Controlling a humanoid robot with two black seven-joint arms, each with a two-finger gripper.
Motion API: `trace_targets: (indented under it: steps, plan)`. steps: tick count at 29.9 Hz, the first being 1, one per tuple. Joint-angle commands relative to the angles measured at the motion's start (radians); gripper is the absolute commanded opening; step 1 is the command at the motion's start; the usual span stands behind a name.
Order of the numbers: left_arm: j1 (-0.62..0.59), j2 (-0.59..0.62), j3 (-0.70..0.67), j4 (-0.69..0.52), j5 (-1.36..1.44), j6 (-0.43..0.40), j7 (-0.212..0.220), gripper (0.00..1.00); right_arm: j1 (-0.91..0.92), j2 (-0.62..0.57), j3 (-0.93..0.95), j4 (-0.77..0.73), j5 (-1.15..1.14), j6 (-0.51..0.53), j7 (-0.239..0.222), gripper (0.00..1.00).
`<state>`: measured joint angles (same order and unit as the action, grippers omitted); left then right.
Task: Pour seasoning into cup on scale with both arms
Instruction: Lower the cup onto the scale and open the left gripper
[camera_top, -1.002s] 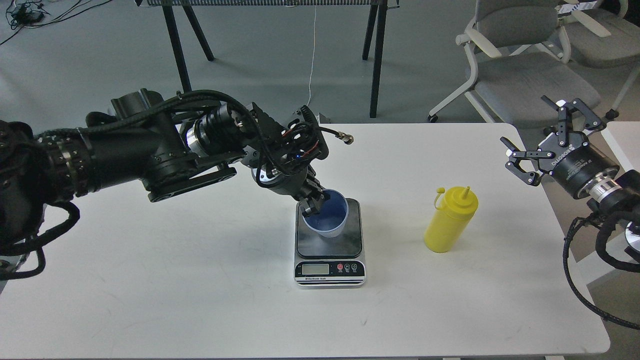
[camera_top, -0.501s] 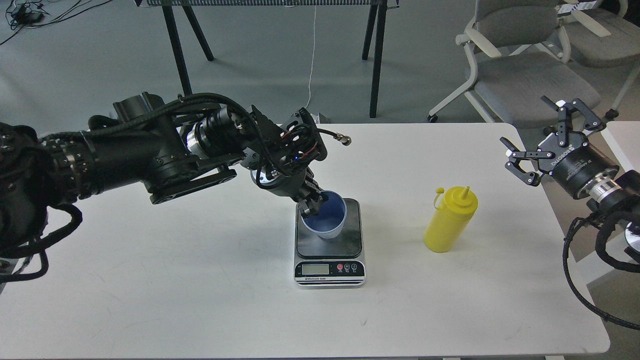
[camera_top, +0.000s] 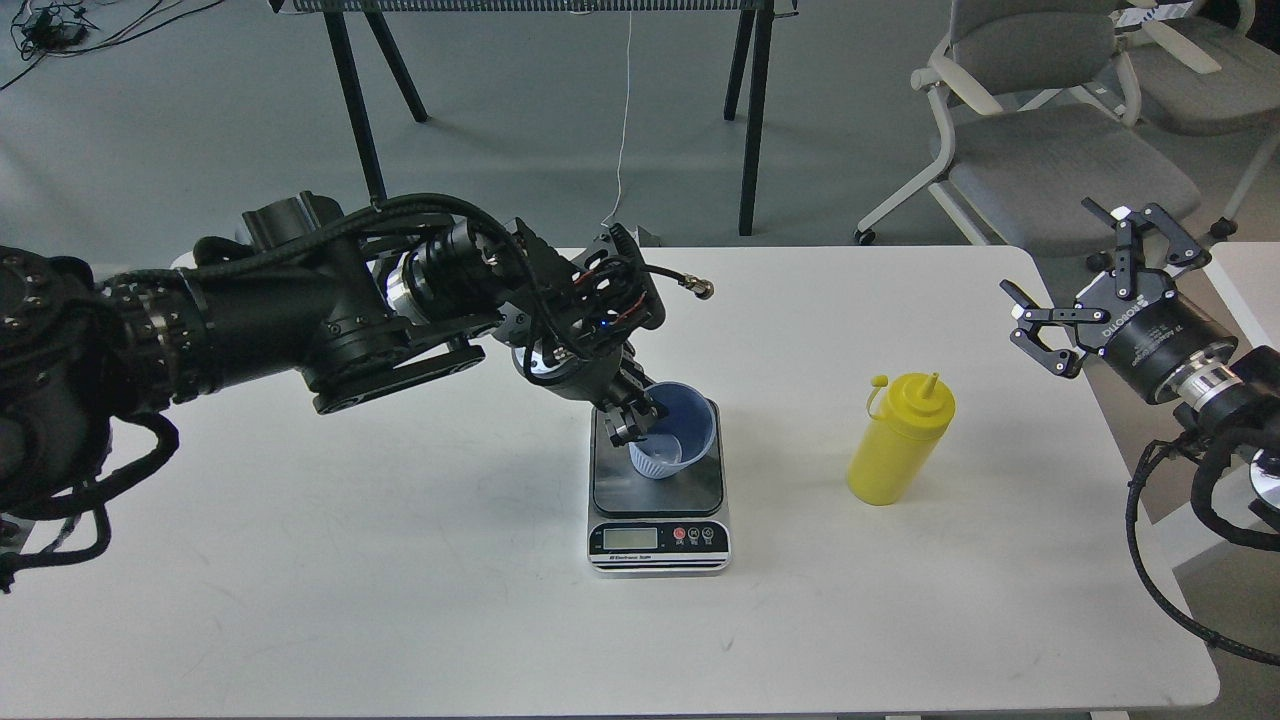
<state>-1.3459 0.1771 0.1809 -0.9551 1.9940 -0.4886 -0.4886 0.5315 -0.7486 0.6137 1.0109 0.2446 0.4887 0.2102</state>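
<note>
The light blue ribbed cup stands on the scale's dark plate, tipped with its mouth toward the right. My left gripper pinches the cup's left rim, one finger inside. The scale's silver front with LCD faces me. The yellow seasoning bottle stands upright on the table right of the scale, its tethered cap off the nozzle. My right gripper is open and empty, in the air above the table's right edge, up and right of the bottle.
The white table holds only the scale and the bottle. A grey chair stands behind the table's right corner, black stand legs behind the middle. A second white surface is at the far right.
The cup has tilted and shifted right on the scale as my left gripper moved slightly right and down with its rim. The right gripper barely moved.
</note>
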Motion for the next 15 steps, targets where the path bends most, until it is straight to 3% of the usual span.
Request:
trace_targets:
  steps: [1,8,11,14,15]
  plan:
    - [0.002,-0.001,-0.001,0.009,0.000,0.000,0.000,0.29,-0.002,0.000,0.000,0.000,0.001,0.000,0.000,1.00]
    - [0.004,-0.002,-0.001,0.018,-0.003,0.000,0.000,0.30,-0.002,0.002,0.000,0.000,0.001,0.000,0.000,1.00]
    - [0.004,-0.002,-0.006,0.019,-0.004,0.000,0.000,0.35,-0.002,0.002,0.001,0.000,0.001,0.000,0.001,1.00]
    - [0.002,-0.007,-0.014,0.019,-0.006,0.000,0.000,0.61,-0.002,0.002,0.000,0.000,-0.001,0.000,0.006,1.00]
    - [0.002,-0.008,-0.015,0.021,-0.006,0.000,0.000,0.64,-0.002,0.002,0.001,0.000,0.001,0.000,0.006,1.00]
